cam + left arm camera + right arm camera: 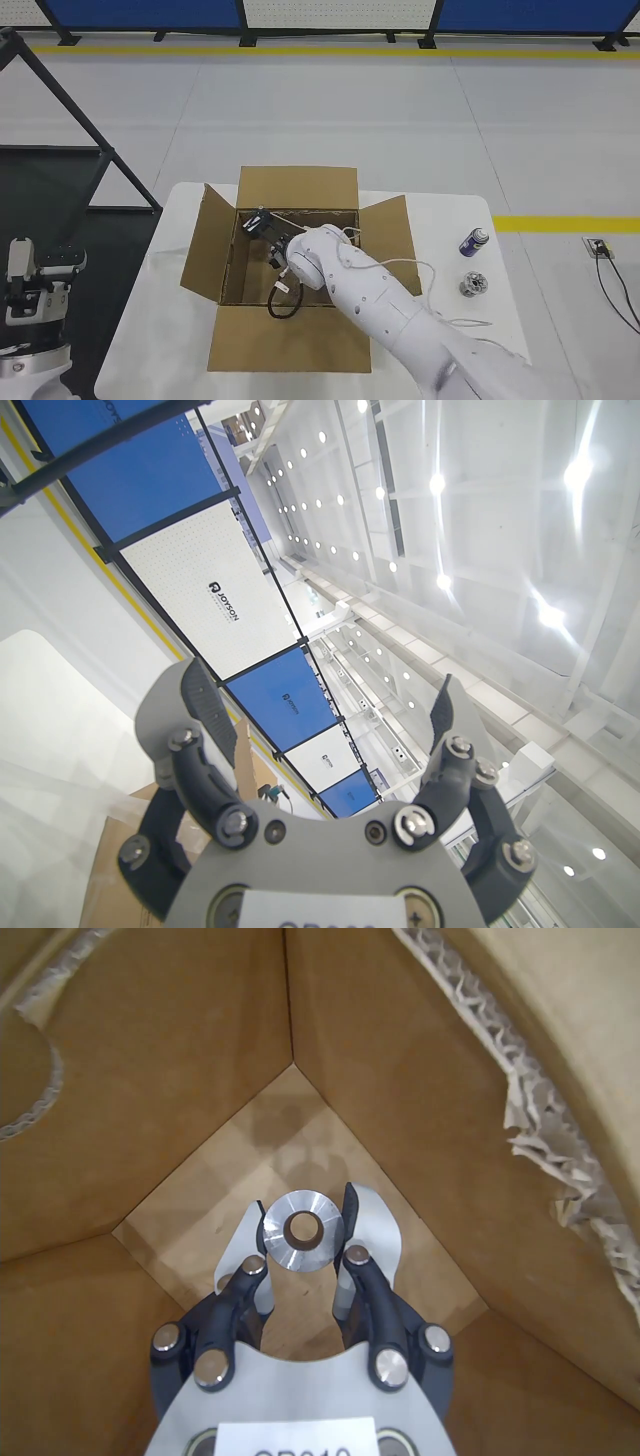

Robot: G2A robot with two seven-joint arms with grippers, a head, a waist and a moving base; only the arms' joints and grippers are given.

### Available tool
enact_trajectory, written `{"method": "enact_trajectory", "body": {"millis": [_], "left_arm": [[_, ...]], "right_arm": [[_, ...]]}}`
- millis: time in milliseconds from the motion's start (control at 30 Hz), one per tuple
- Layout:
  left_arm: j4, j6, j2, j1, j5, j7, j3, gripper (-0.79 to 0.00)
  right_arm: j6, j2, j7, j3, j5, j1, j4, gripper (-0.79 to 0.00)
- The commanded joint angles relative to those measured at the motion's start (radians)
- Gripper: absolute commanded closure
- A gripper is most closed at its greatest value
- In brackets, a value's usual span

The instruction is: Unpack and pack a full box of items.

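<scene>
**A:** what's the room and the surface like here?

**B:** big pale floor (330, 110) with a yellow line (565, 224) across it, and blue and white panels (140, 12) fencing off the far side. There's a white counter (160, 320) with rounded corners. An open cardboard box (290, 345) sits in the middle of it, all four flaps folded out.

**A:** and the arms?

**B:** right end effector (302, 1223) is down inside the box near a bottom corner, clamped on a metal ring (285, 1253) with a hole through it. Can't tell if the ring touches the bottom. Left end effector (322, 680) is spread wide with nothing in it, aimed up at the lit ceiling (500, 550). On the counter right of the box there's a small blue bottle (473, 241) and a metal part (472, 285), near each other but not touching.
</scene>
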Motion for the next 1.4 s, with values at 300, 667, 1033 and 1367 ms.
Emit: {"method": "enact_trajectory", "body": {"millis": [300, 667, 1033, 1367], "left_arm": [[0.000, 0.000, 0.000, 0.000, 0.000, 0.000, 0.000, -0.785], [0.000, 0.000, 0.000, 0.000, 0.000, 0.000, 0.000, -0.785], [0.000, 0.000, 0.000, 0.000, 0.000, 0.000, 0.000, -0.785], [0.000, 0.000, 0.000, 0.000, 0.000, 0.000, 0.000, -0.785]], "right_arm": [[-0.037, -0.091, -0.075, 0.006, 0.039, 0.010, 0.195, 0.000], [-0.035, -0.140, -0.099, 0.021, 0.047, 0.013, 0.295, -0.283], [-0.056, -0.153, -0.124, 0.038, 0.038, 0.019, 0.332, -0.665], [-0.038, -0.151, -0.221, 0.036, -0.016, -0.002, 0.306, -0.739]]}}
